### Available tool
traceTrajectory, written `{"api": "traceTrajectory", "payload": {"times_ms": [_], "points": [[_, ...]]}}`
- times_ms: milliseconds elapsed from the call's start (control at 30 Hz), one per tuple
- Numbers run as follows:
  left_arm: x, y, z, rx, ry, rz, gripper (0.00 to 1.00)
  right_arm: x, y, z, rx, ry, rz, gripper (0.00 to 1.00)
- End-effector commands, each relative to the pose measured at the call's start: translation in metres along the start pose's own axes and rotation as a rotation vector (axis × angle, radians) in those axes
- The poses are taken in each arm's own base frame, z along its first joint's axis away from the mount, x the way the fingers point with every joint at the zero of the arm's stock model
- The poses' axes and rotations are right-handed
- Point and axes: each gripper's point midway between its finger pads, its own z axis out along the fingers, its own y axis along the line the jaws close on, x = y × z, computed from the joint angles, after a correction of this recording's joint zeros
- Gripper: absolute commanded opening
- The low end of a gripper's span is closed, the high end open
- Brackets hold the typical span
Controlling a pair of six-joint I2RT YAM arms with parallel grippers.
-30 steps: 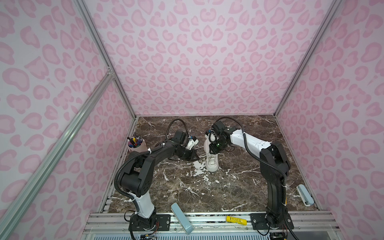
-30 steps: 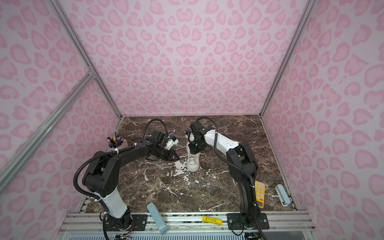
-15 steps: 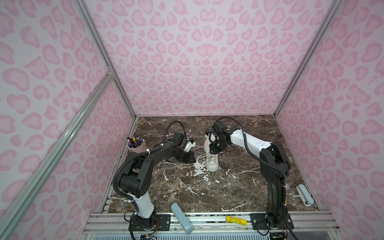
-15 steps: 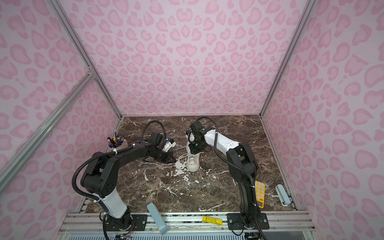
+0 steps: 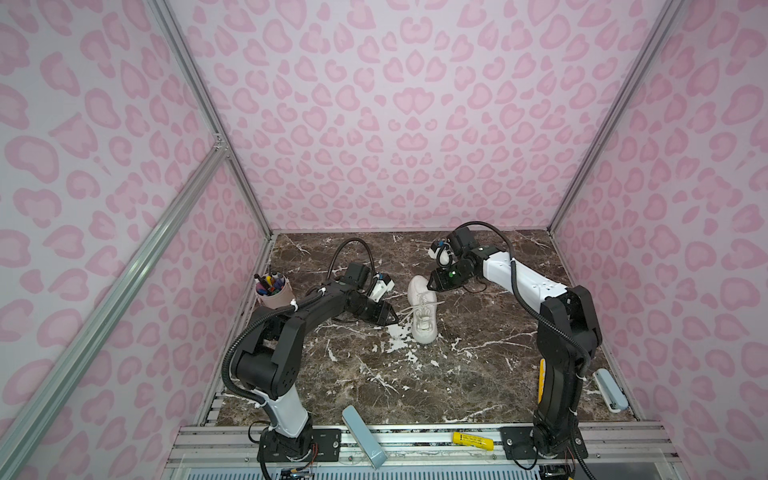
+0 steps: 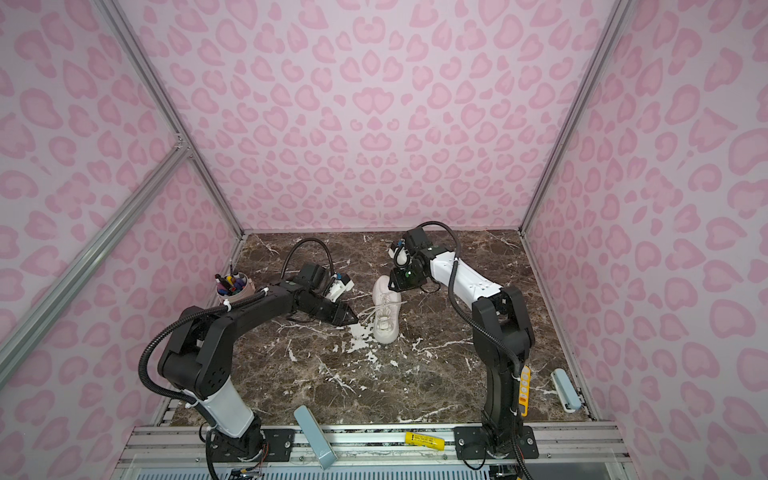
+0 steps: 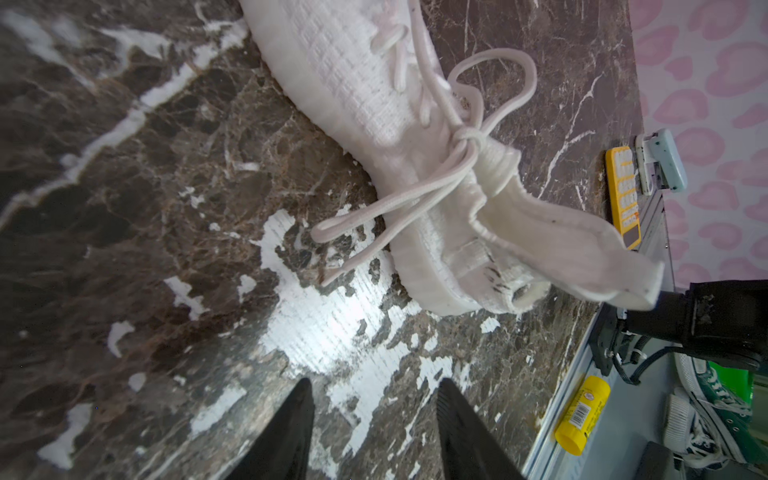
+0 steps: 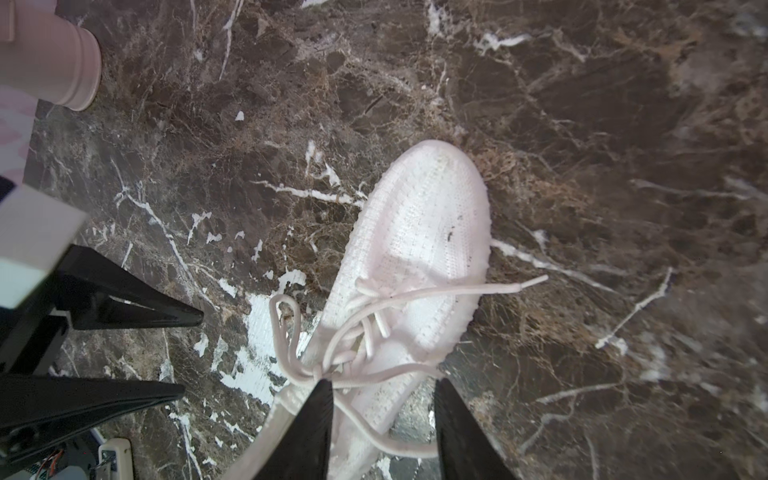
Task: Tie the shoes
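Note:
The white shoe [image 5: 423, 309] [image 6: 386, 311] lies mid-table, toe toward the back. Its laces meet in a knot [image 7: 467, 137] with a loop on each side [image 7: 515, 75] [image 8: 284, 324], and one free end [image 8: 532, 282] lies across the upper. My left gripper [image 5: 392, 321] [image 6: 352, 320] [image 7: 374, 382] [image 8: 192, 353] is open and empty, low over the table just left of the shoe. My right gripper [image 5: 430, 286] [image 6: 390, 286] [image 8: 384, 382] hangs open by the right side of the shoe's toe end, with a lace strand [image 8: 395, 444] under the gap between its fingers.
A pink cup of pens [image 5: 272, 293] [image 8: 50, 54] stands at the left wall. A pale blue block [image 5: 363, 436] and a yellow tube [image 5: 471, 440] lie on the front rail. A pale blue device [image 5: 606, 390] and a yellow remote [image 6: 524, 388] are at the right edge.
My left gripper has gone from shut to open and sits slightly nearer the front. My right gripper's jaws have widened a little. The shoe has stayed in place.

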Motion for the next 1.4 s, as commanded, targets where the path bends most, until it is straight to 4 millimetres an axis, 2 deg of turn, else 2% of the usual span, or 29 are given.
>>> {"api": "traceTrajectory", "payload": {"times_ms": [0,133,200,300,467,600,700,867,1033,1200,1367], "points": [[-0.012,0.003,-0.009,-0.042,-0.024,0.062,0.52,-0.002,-0.010,0.010,-0.016,0.005,0.075,0.43],[-0.016,0.005,-0.009,-0.050,-0.020,0.064,0.52,-0.001,-0.032,0.023,0.070,0.038,0.087,0.43],[-0.018,0.006,-0.010,-0.063,-0.023,0.072,0.52,-0.001,-0.037,0.030,0.060,0.054,0.115,0.42],[-0.024,0.007,-0.013,-0.086,-0.033,0.130,0.52,-0.006,-0.039,0.031,0.062,0.046,0.111,0.42],[-0.037,0.004,-0.009,-0.164,-0.019,0.396,0.52,-0.006,-0.036,0.021,0.059,0.042,0.063,0.41],[-0.049,0.016,0.003,-0.202,0.029,0.451,0.52,0.005,-0.027,0.011,0.028,0.060,0.023,0.39],[-0.043,0.022,0.018,-0.203,0.066,0.466,0.51,0.012,-0.021,0.004,0.015,0.071,0.024,0.38],[-0.050,0.010,0.026,-0.204,0.023,0.584,0.49,0.022,-0.015,-0.003,-0.004,0.073,0.013,0.38],[-0.062,0.005,0.025,-0.247,0.041,0.657,0.48,0.036,-0.027,-0.006,0.030,0.093,-0.035,0.37],[-0.062,0.007,0.035,-0.321,0.105,0.791,0.48,0.028,-0.039,-0.018,0.026,0.044,0.009,0.37],[-0.062,0.008,0.039,-0.344,0.113,0.837,0.48,0.031,-0.047,-0.024,0.032,0.048,0.022,0.37]]}}
